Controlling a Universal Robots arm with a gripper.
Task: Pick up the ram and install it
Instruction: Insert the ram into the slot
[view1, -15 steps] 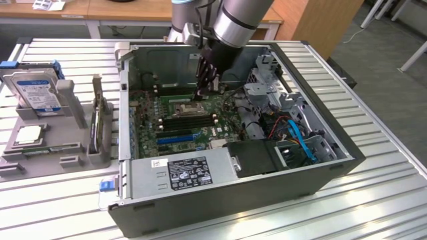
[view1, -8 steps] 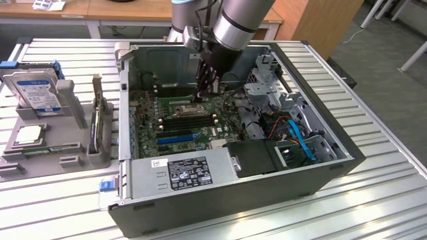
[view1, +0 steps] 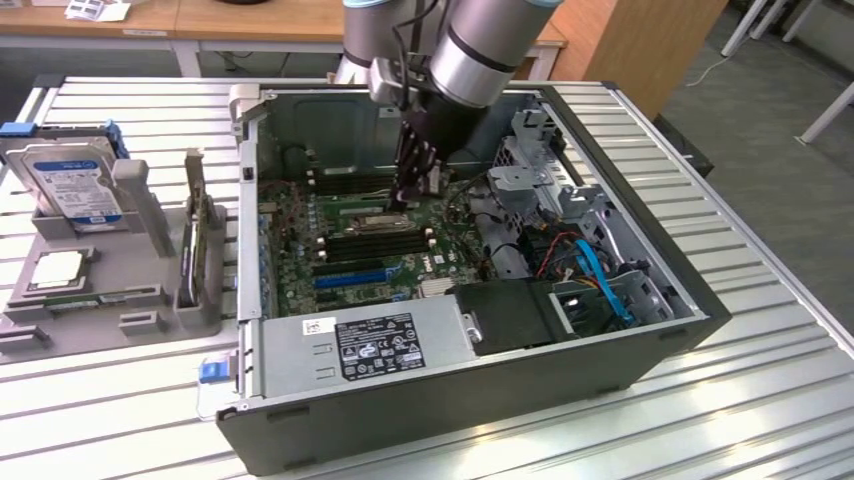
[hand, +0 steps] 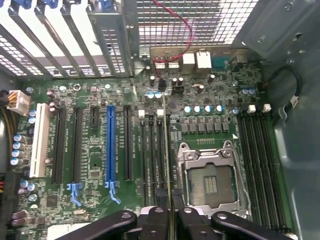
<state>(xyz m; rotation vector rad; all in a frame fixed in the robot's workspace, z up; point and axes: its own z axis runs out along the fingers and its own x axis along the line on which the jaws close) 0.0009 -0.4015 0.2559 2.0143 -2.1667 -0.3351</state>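
Quick status: my gripper (hand: 171, 217) is clamped narrow on the ram (hand: 168, 150), which I see edge-on as a thin green sliver running straight out from between my fingers. So the pick-up half looks done, and the install half is where I am now.

The stick hangs directly below my gripper, lined up along the black memory slots (hand: 151, 155), over the one closest to the CPU socket (hand: 210, 182). I honestly can't tell whether its bottom edge is touching the slot or just above it. Nothing here tells me it's seated, so I'd call the install unfinished.

Room is tight. I'm reaching down inside the open case (view1: 534, 400), which lies on its side on the table (view1: 747, 420). The socket frame is just beside my gripper on one side, and the other memory slots are just beside it on the other. The blue expansion slot (hand: 111, 145) is further off past those. A second bank of slots (hand: 257, 160) sits beyond the socket. The case walls are well apart from me, so the board parts are the real squeeze.
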